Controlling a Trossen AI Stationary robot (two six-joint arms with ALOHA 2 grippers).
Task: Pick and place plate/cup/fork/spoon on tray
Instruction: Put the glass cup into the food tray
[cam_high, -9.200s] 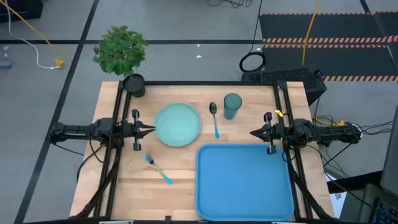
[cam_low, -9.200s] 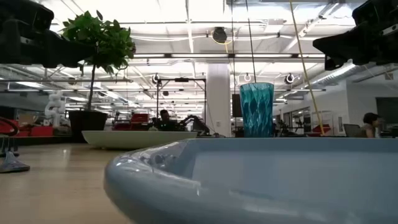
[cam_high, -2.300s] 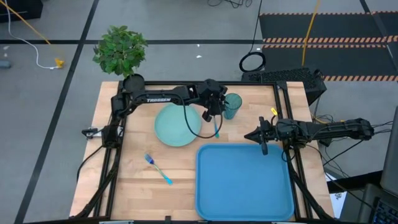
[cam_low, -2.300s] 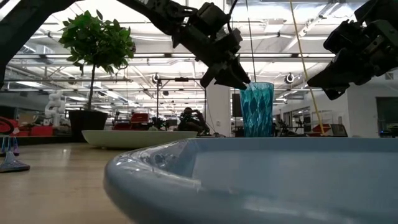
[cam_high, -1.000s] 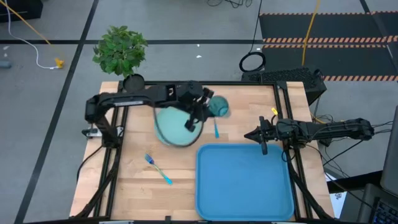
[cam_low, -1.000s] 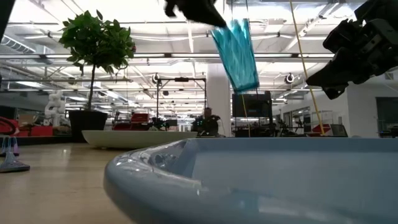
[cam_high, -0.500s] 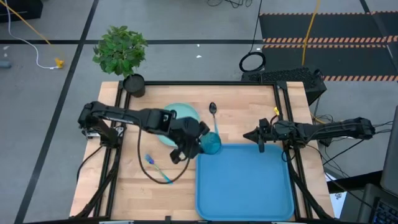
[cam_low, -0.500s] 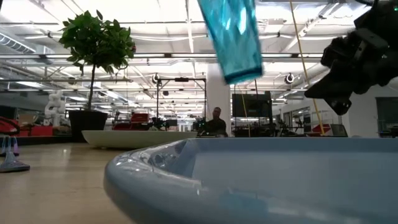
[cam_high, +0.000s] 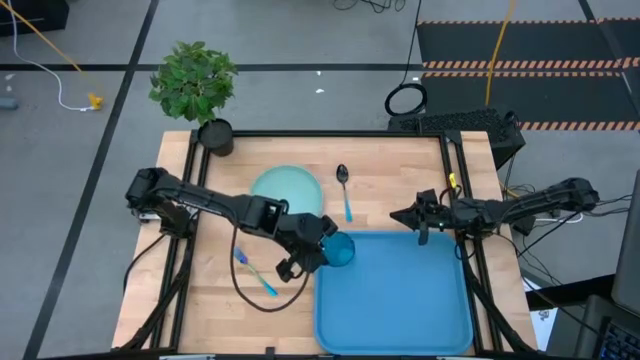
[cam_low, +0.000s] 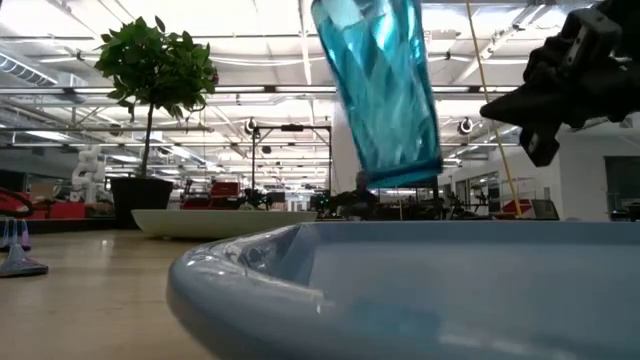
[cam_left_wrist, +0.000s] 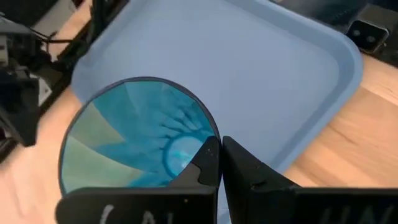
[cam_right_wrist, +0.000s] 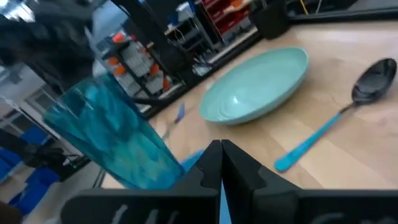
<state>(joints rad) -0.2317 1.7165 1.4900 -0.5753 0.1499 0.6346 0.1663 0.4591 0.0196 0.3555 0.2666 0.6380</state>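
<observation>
My left gripper (cam_high: 328, 247) is shut on the translucent teal cup (cam_high: 341, 250) above the far-left corner of the blue tray (cam_high: 400, 300). In the low view the cup (cam_low: 380, 90) hangs tilted above the tray's rim (cam_low: 300, 260). The mint-green plate (cam_high: 292, 185) lies on the table, partly under my left arm. The spoon (cam_high: 343, 185) lies to its right, and the fork (cam_high: 256, 271) lies near the table's left front. My right gripper (cam_high: 394, 215) is shut and empty, just beyond the tray's far edge. My left gripper holds the cup by its rim wall (cam_left_wrist: 214, 134), with one finger (cam_left_wrist: 206, 163) inside the cup and the other (cam_left_wrist: 255, 177) outside. The fingers come from above, pointing down. The cup is lifted clear of the tray and hangs tilted below the fingers.
A potted plant (cam_high: 200, 90) stands at the table's far-left corner. The plate (cam_right_wrist: 255, 87) and spoon (cam_right_wrist: 367, 87) lie between the tray and the far edge. The tray's floor (cam_left_wrist: 236, 68) is bare below the cup.
My left gripper has carried the cup from the table right of the spoon toward the table's near edge and a little left. It is now over the tray's far-left corner. The cup is now lifted and tilted in the hold.
</observation>
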